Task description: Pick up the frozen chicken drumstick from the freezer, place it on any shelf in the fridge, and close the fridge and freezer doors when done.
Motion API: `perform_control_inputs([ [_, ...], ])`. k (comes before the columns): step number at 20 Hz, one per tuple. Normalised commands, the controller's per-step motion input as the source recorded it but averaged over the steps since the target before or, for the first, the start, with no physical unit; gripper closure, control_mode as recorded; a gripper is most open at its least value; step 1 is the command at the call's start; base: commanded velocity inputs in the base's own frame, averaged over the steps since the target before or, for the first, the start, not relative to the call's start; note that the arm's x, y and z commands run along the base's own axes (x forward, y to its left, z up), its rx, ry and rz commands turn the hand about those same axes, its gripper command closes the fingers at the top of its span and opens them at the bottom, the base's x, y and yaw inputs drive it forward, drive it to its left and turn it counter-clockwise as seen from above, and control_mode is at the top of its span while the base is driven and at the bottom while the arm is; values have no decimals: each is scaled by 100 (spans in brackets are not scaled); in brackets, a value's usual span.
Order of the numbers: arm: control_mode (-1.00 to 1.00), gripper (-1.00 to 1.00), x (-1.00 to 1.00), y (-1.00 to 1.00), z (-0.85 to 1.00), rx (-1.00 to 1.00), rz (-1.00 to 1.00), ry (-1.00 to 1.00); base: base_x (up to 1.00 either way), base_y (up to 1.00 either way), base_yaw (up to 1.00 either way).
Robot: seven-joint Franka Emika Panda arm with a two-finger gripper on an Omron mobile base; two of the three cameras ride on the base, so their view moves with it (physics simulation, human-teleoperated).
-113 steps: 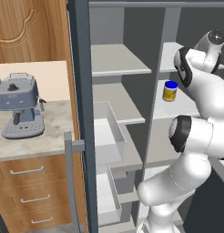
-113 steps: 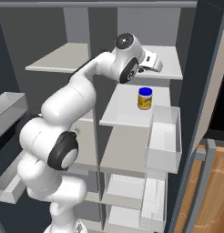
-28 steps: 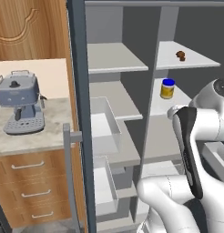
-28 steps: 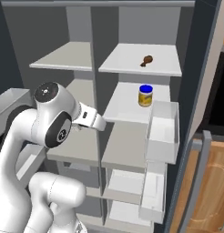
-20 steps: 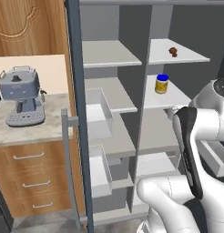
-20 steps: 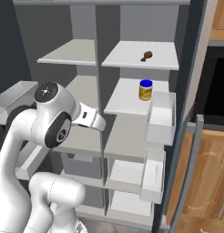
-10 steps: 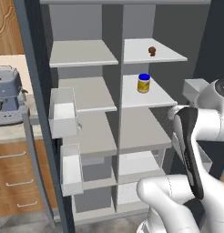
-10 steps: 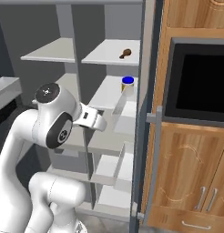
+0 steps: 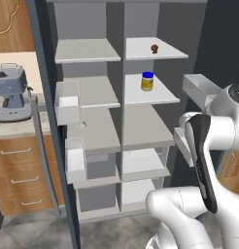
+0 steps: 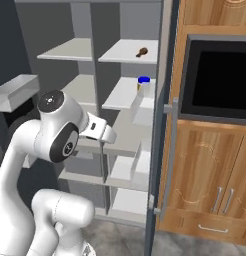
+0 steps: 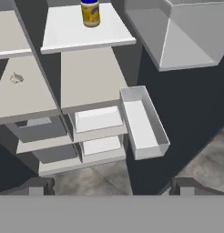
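The frozen chicken drumstick [image 9: 154,48] [image 10: 142,51] lies on the top shelf [image 9: 165,52] [image 10: 122,54] of the fridge, the right half of the dark grey unit. The freezer [image 9: 85,92] [image 10: 70,50] is the left half, and both doors stand open. My gripper [image 11: 111,186] is open and holds nothing; its fingertips [image 11: 38,184] point down at the lower shelves and the floor. The arm is drawn back, well below and in front of the drumstick. My hand [image 10: 100,131] hangs before the middle shelves.
A yellow jar with a blue lid [image 9: 147,81] [image 10: 143,81] [image 11: 90,11] stands one shelf below the drumstick. Door bins [image 9: 68,99] [image 11: 141,120] jut out from both doors. A coffee machine [image 9: 12,92] sits on the left counter, and a black oven [image 10: 217,75] is at the right.
The arm has pulled back from the top fridge shelf with an empty gripper, leaving the drumstick there. The base has moved, so the whole scene has shifted in both base views.
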Motion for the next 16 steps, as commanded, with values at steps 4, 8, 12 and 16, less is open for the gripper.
perform_control_inputs([
  [4,100,-100,0,0,0,0,0,0,-38,14,0],
  [8,100,-100,0,0,0,0,0,0,-49,7,0],
  [12,100,-100,0,0,0,0,0,0,-46,22,0],
  [16,100,-100,0,0,0,0,0,0,-36,30,0],
])
